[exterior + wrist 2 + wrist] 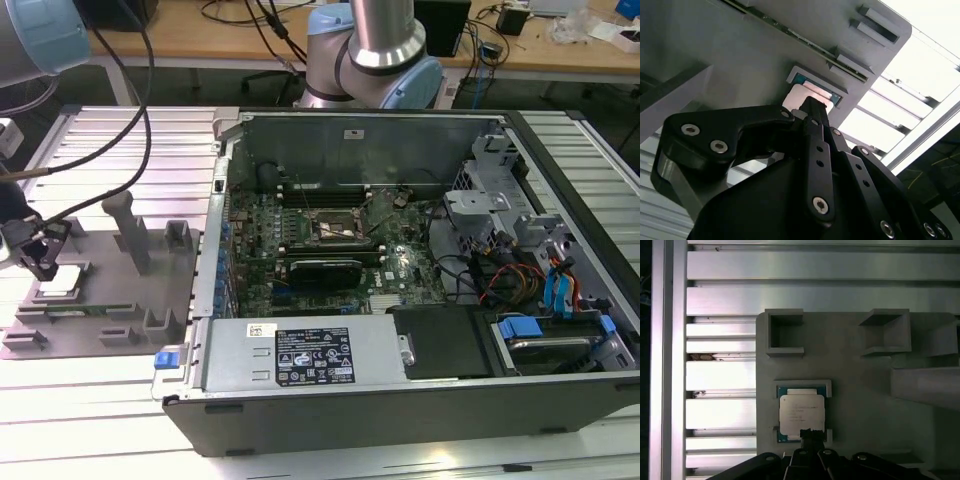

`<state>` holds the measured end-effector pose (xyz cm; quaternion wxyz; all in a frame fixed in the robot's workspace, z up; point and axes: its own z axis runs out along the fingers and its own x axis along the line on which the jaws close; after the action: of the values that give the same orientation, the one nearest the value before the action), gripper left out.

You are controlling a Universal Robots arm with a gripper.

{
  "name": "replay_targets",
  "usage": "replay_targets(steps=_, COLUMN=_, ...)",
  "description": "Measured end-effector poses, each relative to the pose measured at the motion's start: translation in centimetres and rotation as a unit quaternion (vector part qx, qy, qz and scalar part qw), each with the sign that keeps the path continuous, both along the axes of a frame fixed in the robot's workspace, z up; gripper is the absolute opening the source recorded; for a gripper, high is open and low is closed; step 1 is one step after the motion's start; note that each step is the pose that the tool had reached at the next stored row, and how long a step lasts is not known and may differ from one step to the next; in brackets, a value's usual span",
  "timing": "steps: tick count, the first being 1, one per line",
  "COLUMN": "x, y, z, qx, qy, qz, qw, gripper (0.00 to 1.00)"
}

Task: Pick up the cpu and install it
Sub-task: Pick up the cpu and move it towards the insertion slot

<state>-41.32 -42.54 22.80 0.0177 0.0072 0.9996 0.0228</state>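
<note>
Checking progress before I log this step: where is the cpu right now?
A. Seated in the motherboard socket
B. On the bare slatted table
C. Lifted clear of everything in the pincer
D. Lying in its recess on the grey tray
D: in the first wrist view the cpu lies flat inside the framed recess of the tray, with the pincer by one of its edges.

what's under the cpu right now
The cpu lies in a raised-edged pocket of the grey tray, whose rim shows around it. The pocket floor beneath is covered by the cpu, and the gripper hides one edge.
</note>
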Motion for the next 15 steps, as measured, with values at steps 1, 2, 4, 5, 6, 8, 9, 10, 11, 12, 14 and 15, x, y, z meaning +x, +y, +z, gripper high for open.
replay_targets(steps=1, x=0.00, y=0.00, z=-0.01, qx=0.0001, qy=-0.0001, qz=0.000, qw=1.0000, gripper=0.11)
replay_targets(steps=2, x=0.00, y=0.00, z=-0.01, qx=0.0001, qy=-0.0001, qz=0.000, qw=1.0000, gripper=0.11)
replay_targets(steps=4, x=0.00, y=0.00, z=-0.02, qx=0.0001, qy=-0.0001, qz=0.000, qw=1.0000, gripper=0.11)
replay_targets(steps=5, x=0.00, y=0.00, z=-0.02, qx=0.0001, qy=-0.0001, qz=0.000, qw=1.0000, gripper=0.11)
replay_targets(steps=6, x=0.00, y=0.00, z=-0.02, qx=0.0000, qy=-0.0001, qz=0.000, qw=1.0000, gripper=0.11)
replay_targets(steps=8, x=0.00, y=0.00, z=-0.03, qx=0.0001, qy=-0.0001, qz=0.000, qw=1.0000, gripper=0.23)
replay_targets(steps=9, x=0.00, y=0.00, z=-0.03, qx=0.0001, qy=-0.0001, qz=0.000, qw=1.0000, gripper=0.35)
replay_targets(steps=10, x=0.00, y=0.00, z=-0.03, qx=0.0001, qy=-0.0001, qz=0.000, qw=1.0000, gripper=0.42)
replay_targets(steps=11, x=0.00, y=0.00, z=-0.03, qx=0.0001, qy=-0.0001, qz=0.000, qw=1.0000, gripper=0.42)
replay_targets(steps=12, x=0.00, y=0.00, z=-0.03, qx=0.0001, qy=-0.0001, qz=0.000, qw=1.0000, gripper=0.42)
replay_targets(steps=14, x=0.00, y=0.00, z=-0.04, qx=0.0001, qy=-0.0001, qz=0.000, qw=1.0000, gripper=0.53)
replay_targets(steps=15, x=0.00, y=0.00, z=-0.04, qx=0.0001, qy=-0.0001, qz=0.000, qw=1.0000, gripper=0.60)
